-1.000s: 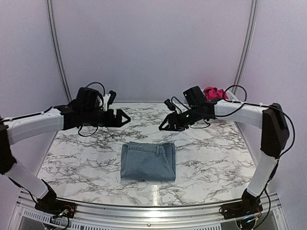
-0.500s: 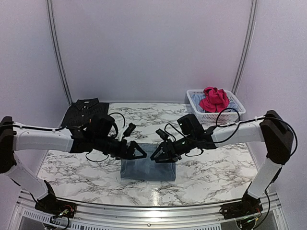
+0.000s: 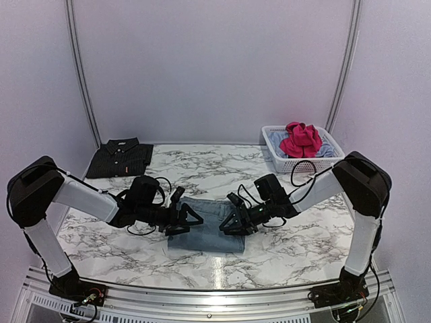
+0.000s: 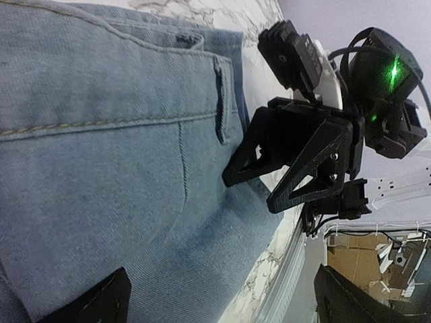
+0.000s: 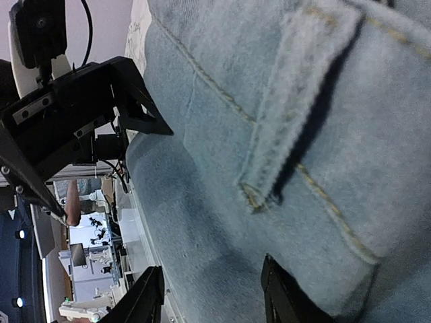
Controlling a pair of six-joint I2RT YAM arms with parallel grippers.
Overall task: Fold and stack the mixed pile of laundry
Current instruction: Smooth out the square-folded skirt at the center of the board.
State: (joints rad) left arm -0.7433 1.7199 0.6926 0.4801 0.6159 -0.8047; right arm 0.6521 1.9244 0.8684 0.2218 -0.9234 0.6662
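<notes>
The left arm [image 3: 81, 198] and right arm [image 3: 323, 185] have white tubular links joined by bulky matte-black joint housings. Thin black cables [image 3: 304, 167] loop loosely by the wrists. The left end effector [image 3: 190, 219] and right end effector [image 3: 232, 225] are black, with triangular open-framed fingers [image 4: 306, 168] fastened by small screws [image 4: 335, 156]. A green light [image 4: 392, 70] glows on the right wrist housing.

The folded jeans [image 3: 205, 227] are rough blue denim cloth with tan stitching. The bench [image 3: 296, 245] is smooth, shiny, marble-looking white with grey veins. The far right basket [image 3: 296, 165] is white plastic. The fingers [image 5: 143, 301] look like dull black plastic. The far left shirt [image 3: 120, 158] is dark cloth.
</notes>
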